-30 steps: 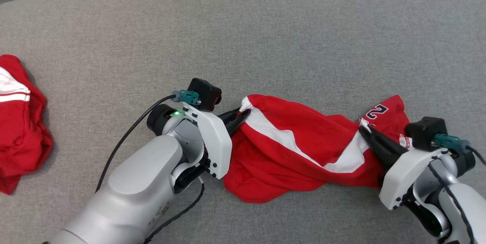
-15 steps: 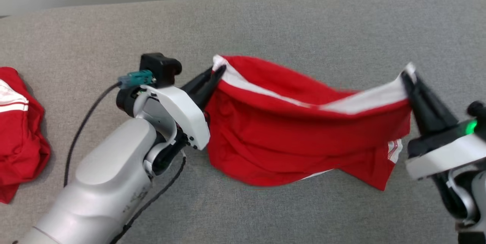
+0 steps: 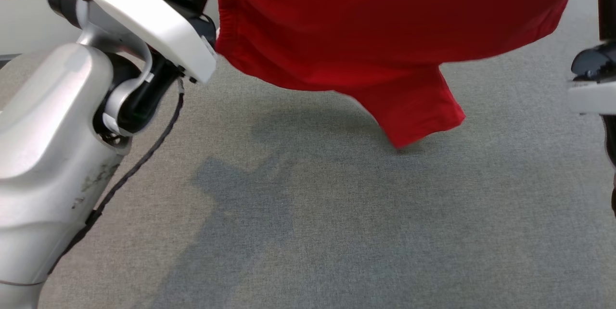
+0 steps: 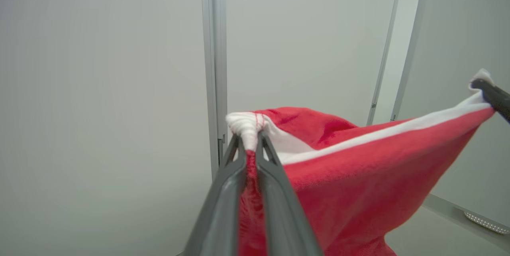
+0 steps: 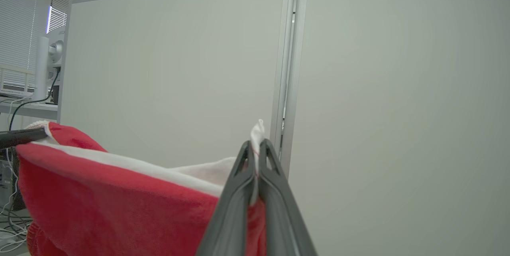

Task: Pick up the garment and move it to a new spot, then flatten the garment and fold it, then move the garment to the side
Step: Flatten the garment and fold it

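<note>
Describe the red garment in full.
The red garment is soft knit-looking cloth with a white band along its top edge. It hangs stretched between the left gripper and the right gripper, each shut on one bunched end of that band. Below, it sags in folds, one flap dangling lowest above the grey fabric surface; whether the flap touches it is unclear.

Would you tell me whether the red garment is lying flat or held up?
Held up: the garment hangs stretched between left fingers and right fingers. Whether its lowest corner touches the surface, cannot tell.
</note>
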### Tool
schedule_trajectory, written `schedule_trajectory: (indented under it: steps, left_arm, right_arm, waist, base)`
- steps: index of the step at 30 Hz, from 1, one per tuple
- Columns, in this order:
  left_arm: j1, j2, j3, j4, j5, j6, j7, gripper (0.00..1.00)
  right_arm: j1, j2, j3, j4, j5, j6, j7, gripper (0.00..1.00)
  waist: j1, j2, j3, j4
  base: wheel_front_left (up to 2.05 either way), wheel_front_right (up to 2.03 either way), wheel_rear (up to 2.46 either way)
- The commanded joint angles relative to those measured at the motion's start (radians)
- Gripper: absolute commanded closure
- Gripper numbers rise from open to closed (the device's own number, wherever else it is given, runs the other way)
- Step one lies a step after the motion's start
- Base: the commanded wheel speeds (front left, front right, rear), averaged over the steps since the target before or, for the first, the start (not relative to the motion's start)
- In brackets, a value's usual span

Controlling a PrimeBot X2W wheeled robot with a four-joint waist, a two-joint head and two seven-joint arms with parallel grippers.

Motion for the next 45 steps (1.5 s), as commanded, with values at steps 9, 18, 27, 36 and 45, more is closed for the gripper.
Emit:
schedule_trajectory:
  steps: [9,18,27,36,45]
  left_arm:
    - [-0.053,0.033,0.029,-0.013,-0.006,0.031,0.036,1.0]
    - [-0.21,-0.025,0.014,0.197,0.056,-0.011,-0.013,1.0]
    - [-0.418,-0.165,0.039,0.564,0.098,-0.087,-0.233,1.0]
    - [-0.355,-0.261,0.051,0.88,0.1,-0.083,-0.311,1.0]
    - [-0.18,-0.318,0.087,0.952,0.136,-0.102,-0.318,1.0]
  right_arm:
    - [-0.138,-0.029,0.043,0.118,0.076,0.0,0.032,1.0]
    - [-0.413,-0.034,0.143,0.368,0.171,0.0,0.018,1.0]
    - [-0.765,0.062,0.269,0.741,0.245,0.0,-0.116,1.0]
    - [-0.746,0.18,0.378,1.05,0.318,0.0,-0.16,1.0]
    - [-0.592,0.216,0.462,1.159,0.452,0.0,-0.159,1.0]
  waist:
    - [0.0,0.0,0.013,-0.007]
    - [0.0,0.0,0.117,-0.01]
    - [0.0,0.0,0.162,-0.015]
    - [0.0,0.0,0.19,-0.025]
    - [0.0,0.0,0.237,-0.02]
  base:
    - [0.0,0.0,0.0]
    - [0.0,0.0,0.0]
    - [0.0,0.0,0.0]
    - [0.0,0.0,0.0]
    - [0.0,0.0,0.0]
